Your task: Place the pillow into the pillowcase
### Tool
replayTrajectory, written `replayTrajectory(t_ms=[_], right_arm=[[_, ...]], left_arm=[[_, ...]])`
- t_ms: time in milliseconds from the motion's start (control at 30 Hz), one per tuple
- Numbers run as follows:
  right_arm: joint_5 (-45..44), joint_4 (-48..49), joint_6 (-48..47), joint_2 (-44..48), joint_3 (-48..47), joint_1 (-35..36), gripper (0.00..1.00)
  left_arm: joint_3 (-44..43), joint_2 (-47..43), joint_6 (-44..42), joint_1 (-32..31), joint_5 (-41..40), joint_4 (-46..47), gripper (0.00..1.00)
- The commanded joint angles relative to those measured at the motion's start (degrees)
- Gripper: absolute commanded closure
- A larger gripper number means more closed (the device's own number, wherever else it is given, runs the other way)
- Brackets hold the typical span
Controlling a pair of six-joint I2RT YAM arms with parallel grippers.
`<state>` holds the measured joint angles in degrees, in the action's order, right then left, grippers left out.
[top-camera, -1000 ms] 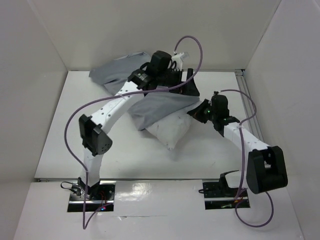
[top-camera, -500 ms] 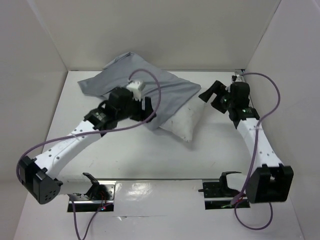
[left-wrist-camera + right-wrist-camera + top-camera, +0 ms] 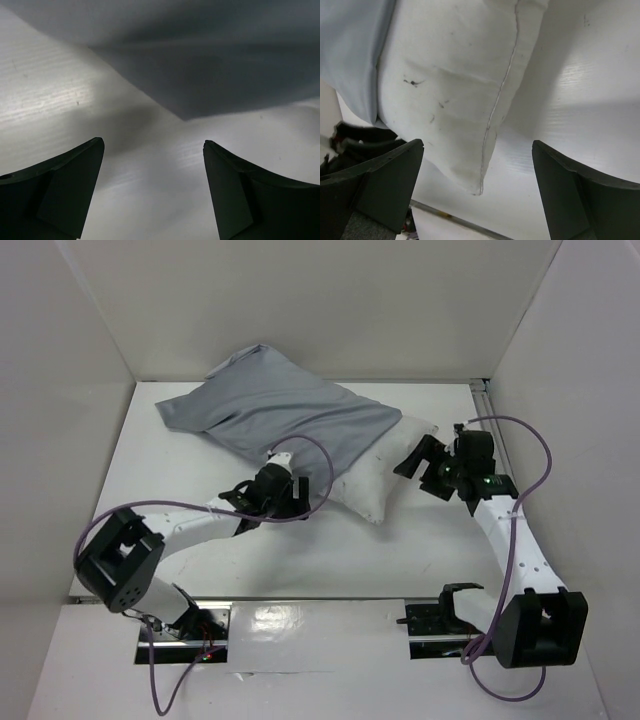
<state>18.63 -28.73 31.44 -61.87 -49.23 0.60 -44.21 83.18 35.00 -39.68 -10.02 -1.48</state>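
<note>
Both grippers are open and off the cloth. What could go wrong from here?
1. One end of the pillow sticks out bare from under the pillowcase, and nothing holds the case. A push from the right gripper would probably slide the whole bundle instead of seating the pillow.
2. The left gripper faces a pillowcase corner lying flat on the table. Closing there may pinch both layers together or miss the thin cloth.

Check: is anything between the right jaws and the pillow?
Nothing visible. The right gripper, jaws open, faces the pillow's uncovered white end, with only table surface between them. The pillowcase covers the pillow's other side.
</note>
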Motion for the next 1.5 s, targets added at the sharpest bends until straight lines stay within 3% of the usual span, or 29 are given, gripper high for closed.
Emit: replayTrajectory(t_ms=[0, 233, 333, 367, 400, 500, 533, 633, 700, 733, 867, 967, 1067, 1300, 1367, 1467], right_arm=[[4.47, -0.98, -0.59, 1.66, 1.15, 0.01, 0.04], [14.41, 0.78, 0.02, 1.58, 2.30, 1.24, 0.04], [16.60, 3.49, 1.07, 0.52, 4.84, 3.09, 0.04], [17.13, 4.64, 1.77, -0.26, 5.72, 3.09, 0.04], [17.14, 5.78, 1.78, -0.79, 6.51, 3.09, 0.04], [16.61, 10.79, 4.24, -2.81, 8.19, 5.02, 0.04], [16.61, 14.46, 4.76, -4.30, 8.80, 5.72, 0.04], [14.95, 17.39, 5.38, -9.75, 6.62, 8.27, 0.13], [13.72, 18.53, 4.77, -11.87, 4.86, 9.59, 0.25], [13.71, 19.23, 4.77, -12.66, 3.80, 10.12, 0.44], [13.19, 20.65, 4.77, -15.56, -1.10, 10.65, 0.98], [11.26, 18.80, 3.72, -16.36, -6.81, 10.65, 1.00], [9.41, 20.28, 4.50, -16.88, -8.60, 10.65, 1.00], [10.72, 34.00, 13.82, -27.40, -7.79, 15.65, 1.00], [10.72, 34.70, 14.34, -29.09, -8.42, 16.27, 1.00], [10.72, 35.32, 14.35, -28.23, -7.73, 15.75, 1.00]], left_arm=[[-1.14, 5.48, 1.38, 1.71, -2.11, 10.88, 0.07], [-6.94, 13.32, 0.59, 3.38, -1.49, 11.49, 0.22], [-8.43, 14.38, 0.06, 3.91, -0.96, 11.49, 0.38], [-8.44, 14.38, 0.06, 3.91, -0.96, 11.49, 0.44], [-9.05, 14.38, 0.06, 3.91, -0.44, 11.49, 0.59], [-9.58, 14.38, -0.46, 3.91, -0.44, 11.49, 0.86], [-10.11, 14.38, -0.46, 3.91, -0.44, 10.71, 1.00], [-10.11, 13.77, -0.46, 3.91, -0.96, 10.00, 1.00], [-9.33, 12.90, -0.46, 3.91, -0.96, 10.00, 1.00], [-8.10, 12.28, -0.46, 3.91, -0.96, 10.00, 1.00], [-6.33, 6.75, 0.24, 3.91, 0.35, 9.30, 1.00], [-7.38, -0.89, 1.82, 4.95, 6.56, 5.80, 1.00], [-13.17, -4.95, 2.52, 4.09, 18.96, 3.33, 1.00], [-24.77, 1.44, 7.97, -5.04, 34.52, 8.85, 1.00], [-28.19, 3.04, 8.84, -5.58, 39.69, 9.73, 1.00], [-30.76, 3.04, 8.85, -4.53, 40.43, 8.69, 1.00]])
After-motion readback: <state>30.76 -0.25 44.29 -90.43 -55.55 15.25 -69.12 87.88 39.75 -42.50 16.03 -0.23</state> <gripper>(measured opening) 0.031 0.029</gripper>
